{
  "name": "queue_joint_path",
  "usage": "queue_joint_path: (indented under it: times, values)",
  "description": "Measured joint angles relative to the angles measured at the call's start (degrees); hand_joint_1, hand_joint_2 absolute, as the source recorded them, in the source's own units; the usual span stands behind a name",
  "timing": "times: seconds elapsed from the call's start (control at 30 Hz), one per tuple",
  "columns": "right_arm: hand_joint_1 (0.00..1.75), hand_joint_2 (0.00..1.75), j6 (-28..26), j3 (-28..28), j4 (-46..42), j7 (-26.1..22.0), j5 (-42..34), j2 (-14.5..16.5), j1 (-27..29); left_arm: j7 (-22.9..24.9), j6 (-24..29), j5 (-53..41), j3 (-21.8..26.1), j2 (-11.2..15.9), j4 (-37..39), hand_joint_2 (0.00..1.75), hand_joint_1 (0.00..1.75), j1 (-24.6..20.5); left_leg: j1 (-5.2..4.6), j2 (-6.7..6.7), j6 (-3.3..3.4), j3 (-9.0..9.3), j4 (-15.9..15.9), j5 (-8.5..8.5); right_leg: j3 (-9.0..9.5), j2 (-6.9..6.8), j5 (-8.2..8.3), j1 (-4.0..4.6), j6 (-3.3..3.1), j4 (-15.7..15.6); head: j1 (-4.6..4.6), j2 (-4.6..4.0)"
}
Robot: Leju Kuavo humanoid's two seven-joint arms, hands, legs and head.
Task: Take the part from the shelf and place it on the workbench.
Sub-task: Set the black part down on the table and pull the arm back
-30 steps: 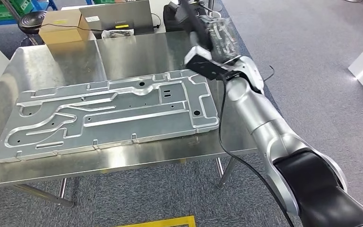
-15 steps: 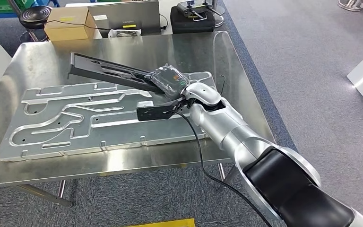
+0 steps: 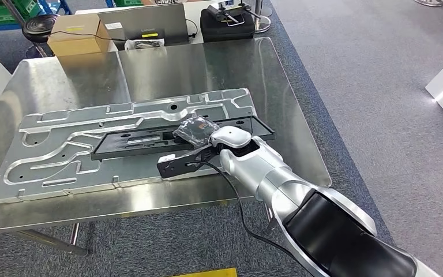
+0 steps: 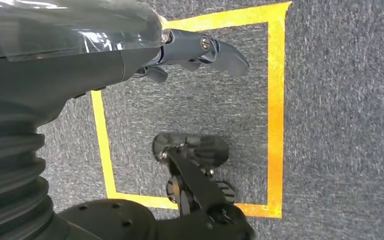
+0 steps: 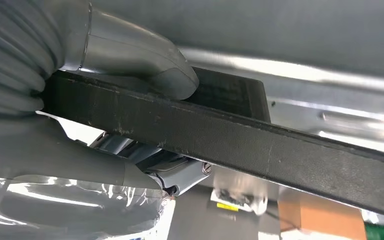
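**Setting the black part down on the bench**

While your right hand (image 3: 195, 130) grips the black part (image 3: 150, 141), the part lies nearly flat across the big machined aluminium plate (image 3: 52, 138) that covers much of the bench (image 3: 207, 63), stretching away to both sides of the hand. In the right wrist view the thumb (image 5: 145, 65) presses on one face of the part (image 5: 280, 150) and darker fingers curl under the other, so the grip looks firm. To finish the step well, I judge you should lower until the part rests fully on the plate, check that neither end overhangs or rocks on a raised rib, then let the fingers go slowly and lift the hand straight away from the part without dragging it.

Your left hand (image 4: 200, 50) hangs over the carpet and its yellow floor marking (image 4: 275, 100), holding nothing, fingers loosely apart as far as you can see.

Hard to make out: whether the part already touches the plate beneath the right hand, since the hand's plastic-wrapped cover hides the contact. The fingers under the part are mostly hidden too.
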Motion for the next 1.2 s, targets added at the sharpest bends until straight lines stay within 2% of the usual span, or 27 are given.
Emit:
queue_joint_path:
  times: [0.03, 0.1, 0.13, 0.23, 0.3, 0.33, 0.4, 0.43, 0.47, 0.5, 0.57, 0.6, 0.63, 0.7, 0.77, 0.83, 0.9, 0.93, 0.97, 1.0, 1.07, 1.1, 1.13, 1.2]
  values:
    - [1.75, 1.75, 0.4, 0.2, 0.2, 0.5, 0.3, 0.1, 0.0, -0.1, -0.1, 0.0, 0.0, 0.0, 0.0, 1.75, 0.0, 0.0, 0.09, 0.02, 0.02, 2.04, -4.4, 2.02, 0.04, 0.02, -0.13, -0.03, 0.19, 0.2, 0.0, 0.0]
    - [1.75, 1.75, 1.2, 0.6, 0.7, 1.5, 1.2, 0.1, 0.1, -0.3, -0.4, 0.1, 0.0, 0.0, 0.0, 1.75, 0.0, -0.1, -0.06, -0.03, 0.45, 5.39, -11.1, 4.31, -0.02, 0.07, -0.34, 0.13, 0.73, 0.5, 0.01, 0.0]
    - [1.75, 1.75, 1.6, 0.8, 1.0, 2.2, 1.7, 0.2, 0.2, -0.5, -0.5, 0.2, 0.0, -0.1, 0.0, 1.75, 0.0, -0.2, -0.17, -0.08, 0.8, 6.05, -12.4, 4.5, -0.05, 0.1, -0.37, 0.22, 1.03, 0.5, 0.01, 0.0]
    - [1.75, 1.75, 2.2, 1.4, 1.7, 3.7, 3.1, 0.1, 0.6, -0.7, -0.9, 0.6, 0.0, -0.1, 0.0, 1.75, 0.0, -0.1, -0.36, -0.14, 2.0, 6.08, -12.6, 4.59, -0.06, 0.16, -0.38, 0.17, 1.96, 0.6, 0.0, 0.0]
    - [1.75, 1.75, 2.5, 1.9, 2.1, 4.8, 4.1, -0.1, 0.6, -1.0, -1.0, 0.7, 0.0, -0.2, 0.1, 1.75, 0.0, -0.3, -0.31, -0.03, 2.7, 6.16, -12.8, 4.79, -0.91, 0.18, -1.89, -0.01, 2.55, 2.6, 0.01, 0.0]
    - [1.31, 1.31, 2.7, 2.3, 2.4, 5.5, 4.7, -0.2, 0.7, -1.1, -1.1, 0.7, 0.0, -0.3, 0.1, 1.75, 0.0, -0.4, -0.3, 0.03, 2.98, 6.18, -12.9, 4.86, -2.13, 0.17, -3.49, -0.07, 2.74, 5.3, 0.01, 0.0]
    - [0.44, 0.44, 2.7, 3.3, 2.9, 7.1, 6.3, -0.5, 1.2, -1.4, -1.0, 0.8, 0.0, -0.3, 0.1, 1.75, 0.0, -0.5, -0.47, 0.07, 3.34, 6.13, -12.8, 4.86, -5.72, 0.15, -7.05, -0.07, 2.86, 13.0, 0.01, 0.0]
    - [0.0, 0.0, 2.6, 3.9, 3.2, 7.7, 6.9, -0.7, 1.6, -1.6, -1.0, 0.8, 0.0, -0.3, 0.1, 1.75, 0.0, -0.5, -0.58, 0.06, 3.41, 6.13, -12.8, 4.85, -7.04, 0.14, -7.85, -0.06, 2.81, 15.8, 0.02, 0.0]
    - [0.0, 0.0, 2.3, 4.3, 3.3, 8.1, 7.5, -0.8, 2.0, -1.8, -0.8, 0.9, 0.0, -0.3, 0.1, 1.75, 0.0, -0.5, -0.69, 0.02, 3.46, 6.14, -12.8, 4.83, -7.43, 0.14, -7.59, -0.03, 2.65, 16.6, 0.01, 0.0]
    - [0.0, 0.0, 2.0, 4.7, 3.4, 8.4, 7.9, -0.9, 2.2, -2.0, -0.7, 0.9, 0.0, -0.4, 0.1, 1.75, 0.0, -0.5, -0.81, -0.03, 3.47, 6.17, -12.8, 4.83, -6.61, 0.14, -6.31, 0.06, 2.37, 15.0, 0.01, 0.0]
    - [0.0, 0.0, 1.6, 5.2, 3.6, 8.5, 8.2, -1.1, 2.3, -2.2, -0.5, 1.0, 0.0, -0.5, 0.1, 1.75, 0.0, -0.5, -1.07, -0.12, 3.45, 6.24, -12.7, 4.84, -2.61, 0.12, -2.94, 0.4, 1.4, 7.2, 0.01, 0.0]
    - [0.0, 0.0, 1.6, 5.3, 3.7, 8.5, 8.2, -1.1, 2.3, -2.3, -0.4, 1.0, 0.0, -0.7, 0.2, 1.75, 0.0, -0.5, -1.21, -0.14, 3.33, 6.25, -12.7, 4.84, -0.84, 0.07, -1.76, 0.58, 1.0, 3.7, 0.01, 0.0]
    - [0.0, 0.0, 1.5, 5.4, 3.7, 8.4, 8.2, -1.1, 2.3, -2.3, -0.2, 1.0, 0.0, -0.8, 0.2, 1.75, 0.0, -0.5, -1.24, -0.14, 3.13, 6.25, -12.7, 4.85, 0.26, 0.03, -1.17, 0.76, 0.73, 1.4, 0.01, 0.0]
    - [0.0, 0.0, 1.3, 5.7, 3.8, 8.2, 8.2, -1.1, 2.3, -2.3, 0.0, 0.9, 0.0, -0.9, 0.2, 1.75, 0.0, -0.5, -1.14, -0.09, 2.53, 6.31, -12.9, 4.93, 0.65, 0.03, -0.86, 0.98, 0.54, 0.4, 0.02, 0.0]
    - [0.0, 0.0, 1.2, 5.8, 3.9, 8.1, 8.2, -1.1, 2.5, -2.3, 0.1, 0.8, 0.0, -0.9, 0.2, 1.75, 0.0, -0.5, -1.11, -0.05, 1.95, 6.27, -12.6, 4.56, 0.99, 0.05, -0.4, 0.61, 0.17, -0.3, 0.01, 0.0]
    - [0.0, 0.0, 1.1, 5.9, 4.0, 8.0, 8.2, -1.1, 2.8, -2.3, 0.2, 0.7, -0.1, -0.9, 0.3, 1.75, 0.0, -0.5, -1.05, -0.04, 1.39, 4.73, -8.9, 2.07, 1.28, -0.05, 0.11, 0.16, -0.23, -1.0, -0.01, 0.0]
    - [0.0, 0.0, 0.9, 6.1, 4.2, 8.0, 8.2, -1.1, 3.3, -2.3, 0.2, 0.7, -0.1, -1.0, 0.3, 1.75, 0.0, -0.4, -0.71, -0.03, 0.82, 1.34, -1.3, -1.82, 1.14, -0.08, 0.25, 0.19, -0.41, -1.1, -0.01, 0.0]
    - [0.0, 0.0, 0.8, 6.1, 4.3, 8.0, 8.2, -1.1, 3.5, -2.3, 0.2, 0.7, -0.1, -1.0, 0.3, 1.75, 0.0, -0.3, -0.54, -0.02, 0.59, -0.09, 1.9, -2.98, 1.05, -0.06, 0.26, 0.19, -0.4, -1.0, -0.01, 0.0]
    - [0.0, 0.0, 0.8, 6.1, 4.3, 8.0, 8.2, -1.1, 3.7, -2.3, 0.2, 0.7, -0.1, -1.0, 0.3, 1.75, 0.0, -0.2, -0.4, -0.02, 0.39, -0.65, 3.4, -3.15, 1.0, -0.04, 0.28, 0.17, -0.38, -1.0, -0.01, 0.0]
    - [0.0, 0.0, 0.8, 6.1, 4.4, 8.0, 8.2, -1.1, 3.8, -2.3, 0.2, 0.7, -0.1, -0.9, 0.3, 1.31, 0.0, -0.2, -0.27, 0.0, 0.25, -0.03, 2.4, -2.19, 0.98, -0.01, 0.27, 0.13, -0.32, -0.9, -0.01, 0.0]
    - [0.0, 0.0, 0.6, 6.1, 4.4, 8.1, 8.2, -1.1, 3.8, -2.3, 0.3, 0.7, -0.1, -0.9, 0.3, 0.44, 0.0, -0.2, 0.01, 0.11, 0.17, 4.14, -5.3, 1.41, 1.01, 0.09, 0.2, 0.05, -0.05, -0.6, -0.01, 0.0]
    - [0.0, 0.0, 0.2, 6.1, 4.5, 8.0, 8.1, -1.1, 3.8, -2.4, 0.5, 0.7, -0.1, -0.9, 0.3, 0.0, 0.0, -0.3, -0.02, 0.14, 0.35, 6.21, -9.3, 2.73, 0.97, 0.16, 0.13, 0.16, 0.22, -0.4, -0.01, 0.0]
    - [0.0, 0.0, -0.5, 6.1, 4.5, 8.0, 8.0, -1.2, 3.8, -2.5, 0.6, 0.7, -0.1, -0.9, 0.3, 0.0, 0.0, -0.3, -0.07, 0.14, 0.68, 7.62, -12.0, 3.47, 0.91, 0.24, 0.11, 0.25, 0.55, -0.3, -0.02, 0.0]
    - [0.0, 0.0, -2.9, 6.1, 4.5, 7.4, 7.2, -1.2, 3.8, -2.8, 0.8, 0.9, -0.1, -0.9, 0.3, 0.0, 0.0, -0.4, -0.36, 0.01, 1.5, 8.11, -13.2, 3.65, 0.78, 0.38, 0.23, 0.38, 1.26, -0.3, -0.01, 0.0]
